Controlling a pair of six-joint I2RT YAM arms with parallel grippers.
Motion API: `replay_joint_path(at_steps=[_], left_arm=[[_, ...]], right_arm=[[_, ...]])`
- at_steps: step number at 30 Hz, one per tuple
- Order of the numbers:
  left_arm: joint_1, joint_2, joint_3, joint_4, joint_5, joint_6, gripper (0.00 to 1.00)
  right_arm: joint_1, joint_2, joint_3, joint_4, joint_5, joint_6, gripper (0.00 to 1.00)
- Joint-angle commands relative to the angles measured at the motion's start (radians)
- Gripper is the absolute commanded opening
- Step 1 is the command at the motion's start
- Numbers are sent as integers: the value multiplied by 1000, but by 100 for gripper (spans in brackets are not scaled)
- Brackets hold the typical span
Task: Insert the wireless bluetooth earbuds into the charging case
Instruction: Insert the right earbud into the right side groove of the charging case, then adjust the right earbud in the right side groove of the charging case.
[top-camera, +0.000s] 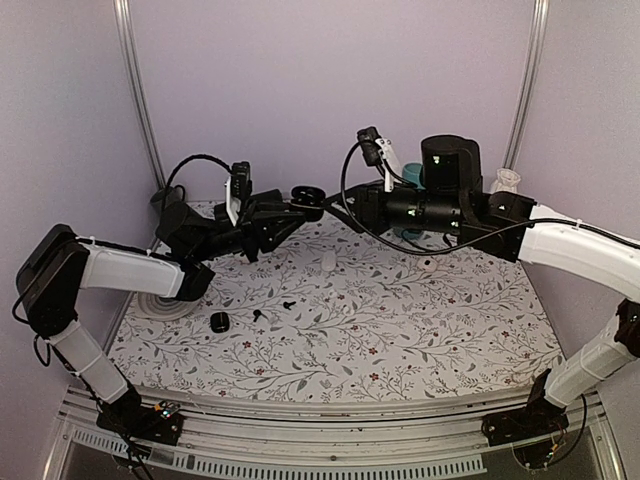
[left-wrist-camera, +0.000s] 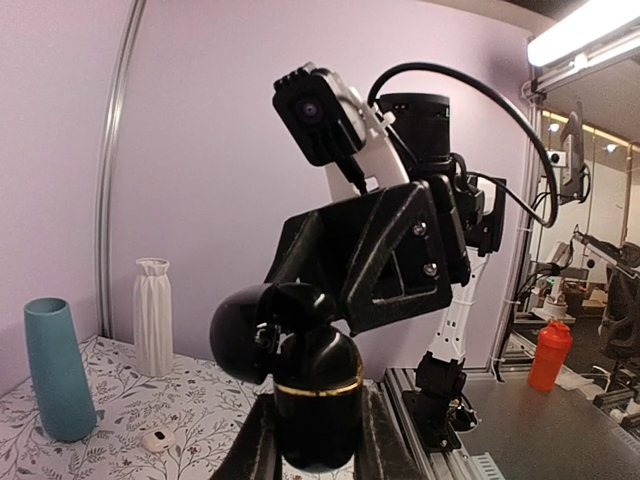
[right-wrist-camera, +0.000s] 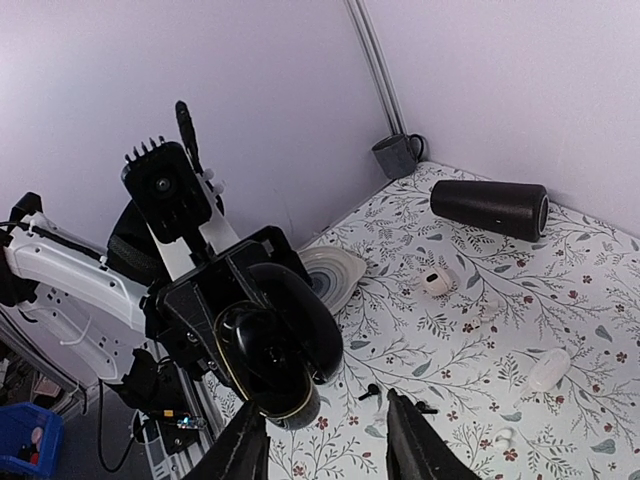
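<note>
Left pincer (top-camera: 296, 208): we see it grasping the open black charging case (left-wrist-camera: 318, 400).
Right pincer (right-wrist-camera: 325, 448): released, just beside it.

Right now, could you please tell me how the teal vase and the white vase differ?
The teal vase is smooth-walled, while the white vase is ribbed from top to bottom. The teal vase tapers evenly toward its mouth; the white vase pinches in at a neck under a flared rim. In the left wrist view the teal vase stands nearer the camera than the white vase. Both stand upright on the table, apart from each other.
</note>
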Motion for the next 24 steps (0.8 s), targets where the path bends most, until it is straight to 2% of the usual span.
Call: replay_joint_path(at_steps=[1, 8, 10, 15, 18, 24], left_arm=[[-3, -26, 3, 16, 18, 7, 0], [-3, -31, 14, -46, 22, 24, 0], [-3, -33, 18, -67, 21, 30, 0], [-5, -39, 24, -132, 7, 65, 0], [-6, -51, 30, -200, -25, 116, 0], [-7, -63, 37, -265, -63, 181, 0]], right_arm=[[-20, -34, 39, -26, -11, 27, 41], [-28, 3, 146, -75, -73, 32, 42], [-28, 18, 187, -107, -85, 32, 40], [-28, 117, 366, -305, -78, 39, 32], [-30, 180, 457, -426, -68, 72, 31], [-74, 213, 487, -510, -115, 149, 31]])
